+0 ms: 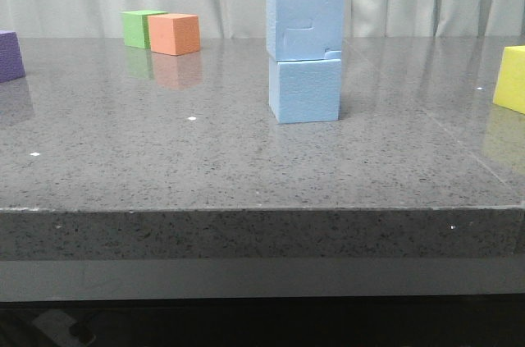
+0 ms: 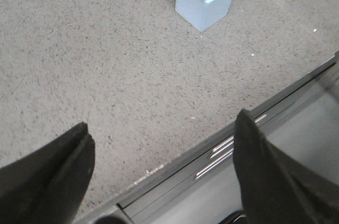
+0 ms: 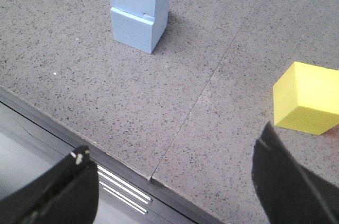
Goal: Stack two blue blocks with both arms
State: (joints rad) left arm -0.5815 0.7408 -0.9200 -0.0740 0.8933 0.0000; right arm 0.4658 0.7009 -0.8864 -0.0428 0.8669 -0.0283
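Both the left gripper point(image 2: 161, 173) and right gripper point(image 3: 175, 181) hang open and empty, well away from the stack, where the top blue block point(image 1: 304, 24) sits slightly askew on the lower blue block point(image 1: 305, 90), so a table jolt might topple it.

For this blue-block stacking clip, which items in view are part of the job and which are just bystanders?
Part of the job:
- upper blue block, sitting on the lower one
- lower blue block, on the table
- left gripper and right gripper, both open and clear of the stack

Just lying about:
- green cube
- orange cube
- purple cube
- yellow cube
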